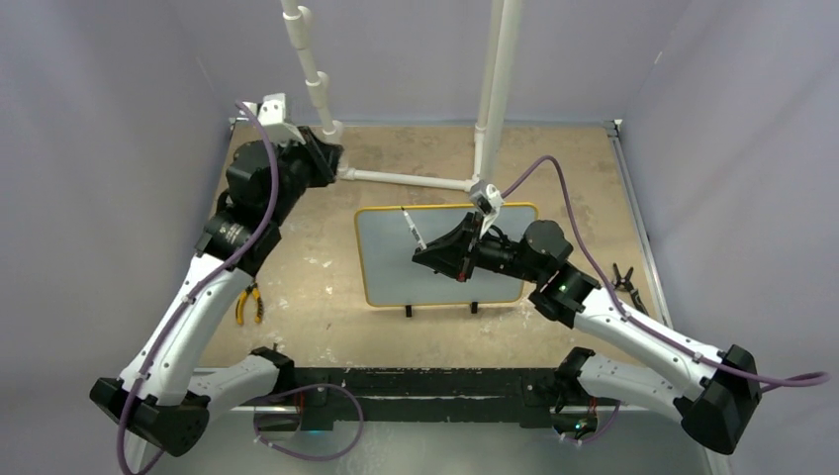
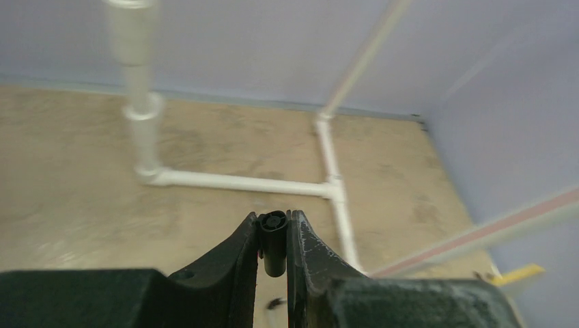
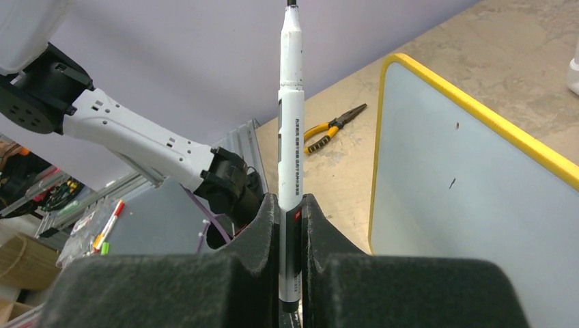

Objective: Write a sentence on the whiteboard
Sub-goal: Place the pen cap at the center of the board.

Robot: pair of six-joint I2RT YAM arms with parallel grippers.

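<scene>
Yellow trim with rounded corners frames the whiteboard (image 1: 391,269), which lies in the middle of the tan, scuffed surface (image 1: 307,287) between the two arms, its two small black feet at the near edge. The right fingers (image 1: 422,254) reach in over the board from the right and are clamped tight on a white marker (image 1: 414,229) with a black tip. The pen slants toward the board's far left part; whether its tip touches cannot be told. The right wrist view shows two small dark marks (image 3: 454,154) on the pale face. The left fingers (image 1: 336,161) sit well apart from the board, at the far left near a white pipe (image 1: 406,180) on the surface, and are closed on a small black cap (image 2: 274,239). Yellow-handled pliers (image 1: 248,304) lie to the left of the board, beside the left arm.
</scene>
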